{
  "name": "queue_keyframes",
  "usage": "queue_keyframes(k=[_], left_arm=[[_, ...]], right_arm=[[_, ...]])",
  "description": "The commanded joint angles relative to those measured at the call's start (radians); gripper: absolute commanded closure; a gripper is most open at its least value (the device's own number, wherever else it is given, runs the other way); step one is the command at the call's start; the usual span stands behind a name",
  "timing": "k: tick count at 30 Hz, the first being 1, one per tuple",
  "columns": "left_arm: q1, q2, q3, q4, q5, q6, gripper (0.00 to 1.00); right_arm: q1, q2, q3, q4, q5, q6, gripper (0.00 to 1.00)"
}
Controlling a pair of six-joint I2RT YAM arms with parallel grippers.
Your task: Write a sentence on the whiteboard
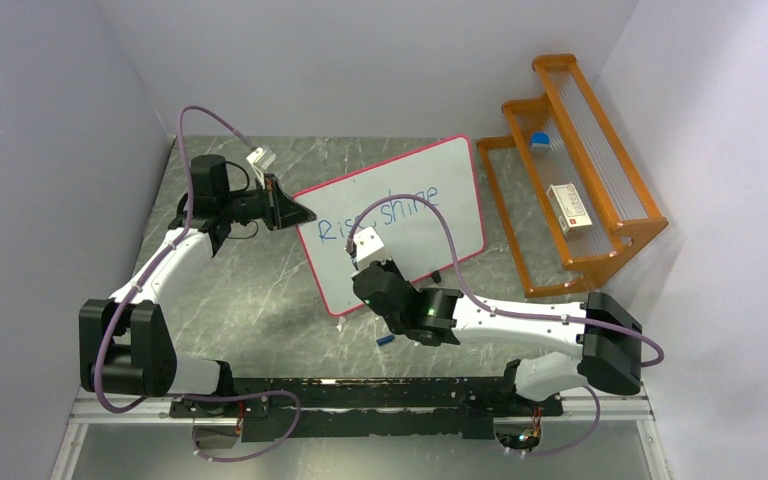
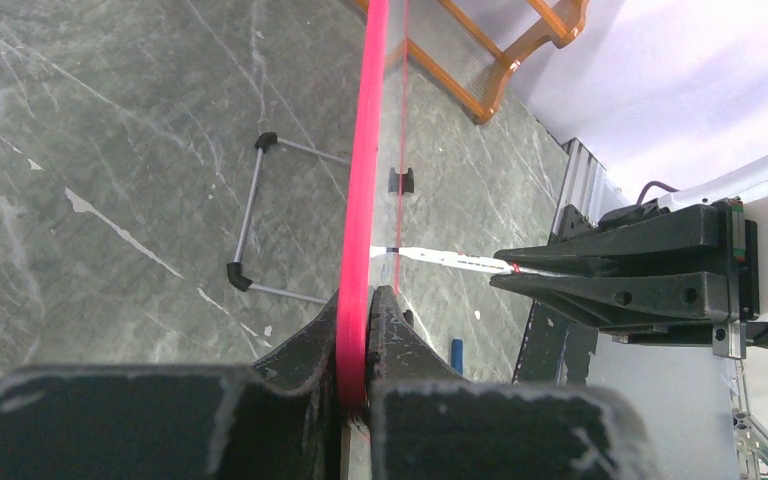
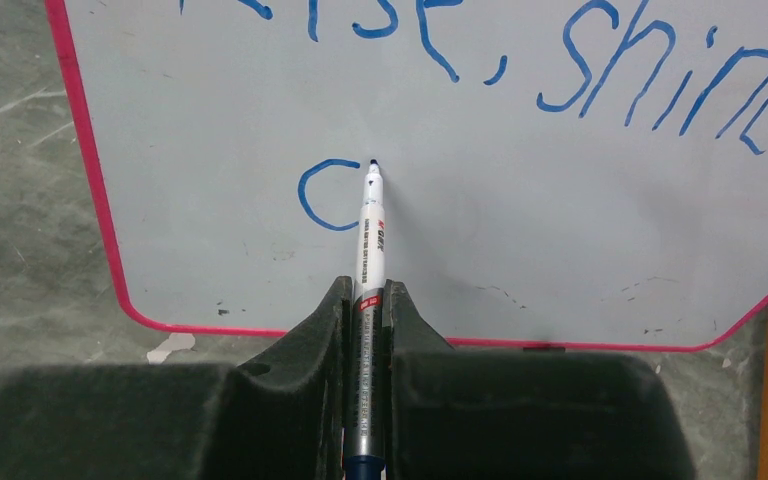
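Note:
The whiteboard (image 1: 430,205) with a pink-red frame stands tilted mid-table. My left gripper (image 1: 298,212) is shut on its left edge; the left wrist view shows the pink frame (image 2: 365,200) edge-on, pinched between my jaws (image 2: 365,325). The sentence (image 3: 560,60) reads "Rise, shine" in blue on the top line, with an open curved stroke (image 3: 322,195) below it. My right gripper (image 3: 368,300) is shut on a white marker (image 3: 371,240); its tip is at the board beside that stroke. The right gripper also shows in the top view (image 1: 365,262).
An orange wire rack (image 1: 570,170) stands at the back right with a small box (image 1: 569,207) and a blue item (image 1: 540,141). A blue marker cap (image 1: 385,340) lies on the marble table (image 1: 240,300). The board's wire stand (image 2: 260,215) rests behind it.

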Motion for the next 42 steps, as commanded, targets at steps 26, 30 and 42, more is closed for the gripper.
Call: queue_keyframes(k=[26, 30, 42], left_arm=[[-0.020, 0.014, -0.023, -0.081, -0.113, 0.102, 0.95], [-0.020, 0.014, -0.023, -0.081, -0.116, 0.101, 0.95], [-0.020, 0.013, -0.023, -0.083, -0.119, 0.102, 0.95]], right_arm=[[-0.013, -0.012, 0.018, 0.031, -0.076, 0.011, 1.00], [-0.007, -0.017, 0.017, 0.025, -0.084, 0.015, 1.00], [0.002, -0.054, 0.007, 0.008, -0.056, 0.009, 1.00]])
